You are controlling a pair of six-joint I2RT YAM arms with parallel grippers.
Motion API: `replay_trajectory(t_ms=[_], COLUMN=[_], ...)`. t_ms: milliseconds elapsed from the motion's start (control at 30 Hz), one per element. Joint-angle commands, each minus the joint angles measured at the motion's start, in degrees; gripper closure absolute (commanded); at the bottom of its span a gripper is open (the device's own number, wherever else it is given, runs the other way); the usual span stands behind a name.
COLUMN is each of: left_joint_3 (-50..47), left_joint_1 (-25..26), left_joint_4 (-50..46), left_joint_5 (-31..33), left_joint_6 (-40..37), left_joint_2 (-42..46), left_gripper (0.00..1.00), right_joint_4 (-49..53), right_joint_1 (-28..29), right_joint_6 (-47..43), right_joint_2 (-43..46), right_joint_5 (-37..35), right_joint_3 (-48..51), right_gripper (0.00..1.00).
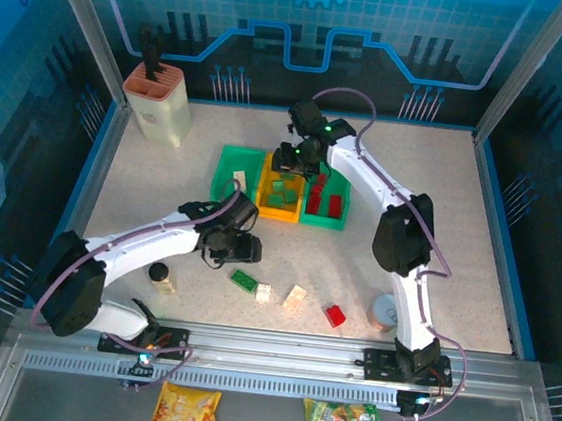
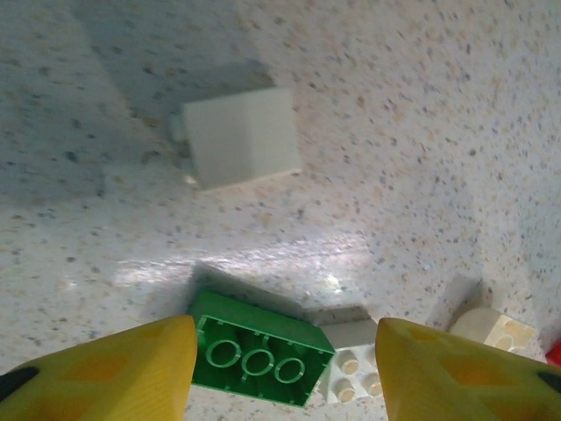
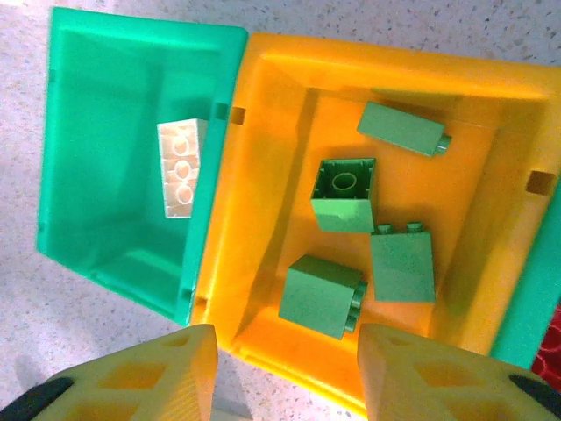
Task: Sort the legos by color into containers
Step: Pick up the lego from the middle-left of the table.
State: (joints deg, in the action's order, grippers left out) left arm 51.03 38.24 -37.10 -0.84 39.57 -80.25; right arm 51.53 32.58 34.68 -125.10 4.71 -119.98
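Observation:
The containers are three joined bins: green (image 1: 233, 170), yellow-orange (image 1: 265, 201) and green (image 1: 312, 219). My right gripper (image 1: 291, 159) (image 3: 285, 351) hangs open over the far end of the yellow bin (image 3: 263, 132), nothing between its fingers. Several green legos (image 3: 320, 296) lie in that bin. A cream lego (image 3: 180, 167) rests in the left green bin (image 3: 105, 105), and red legos (image 1: 331, 198) in the right one. My left gripper (image 1: 234, 256) (image 2: 285, 351) is open, low over the table. A green lego (image 2: 260, 360) (image 1: 244, 280) lies on its side between the fingertips, beside a cream one (image 2: 355, 368).
Loose on the table are cream legos (image 1: 294, 295) (image 2: 241, 138) (image 2: 493, 329) and a red one (image 1: 335, 316). A small dark bottle (image 1: 160, 276) stands left of them, a grey can (image 1: 384, 310) by the right arm. The beige knife block (image 1: 159, 102) is at the back left.

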Motion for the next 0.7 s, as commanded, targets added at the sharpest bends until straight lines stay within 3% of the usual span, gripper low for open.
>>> replay_trajectory(t_ms=[0, 167, 400, 667], left_joint_3=[3.7, 5.4, 5.3, 5.6], left_joint_1=[2.9, 5.7, 5.9, 5.9], left_joint_4=[-6.2, -11.9, -14.9, -13.4], left_joint_5=[3.4, 7.3, 8.6, 6.6], left_joint_6=[-0.7, -2.8, -6.8, -8.9], left_joint_2=[-2.5, -3.9, -5.5, -10.5], left_gripper=[0.42, 0.40, 0.38, 0.35], right_joint_4=[-1.6, -3.6, -5.8, -5.7], right_joint_1=[-0.4, -1.4, -1.9, -2.1], right_joint_6=[-0.6, -0.4, 0.4, 0.4], right_joint_2=[3.9, 8.1, 11.0, 11.8], right_joint_5=[-0.7, -0.8, -0.8, -1.1], right_joint_3=[3.4, 9.3, 14.6, 15.4], right_gripper=[0.53, 0.53, 0.53, 0.53])
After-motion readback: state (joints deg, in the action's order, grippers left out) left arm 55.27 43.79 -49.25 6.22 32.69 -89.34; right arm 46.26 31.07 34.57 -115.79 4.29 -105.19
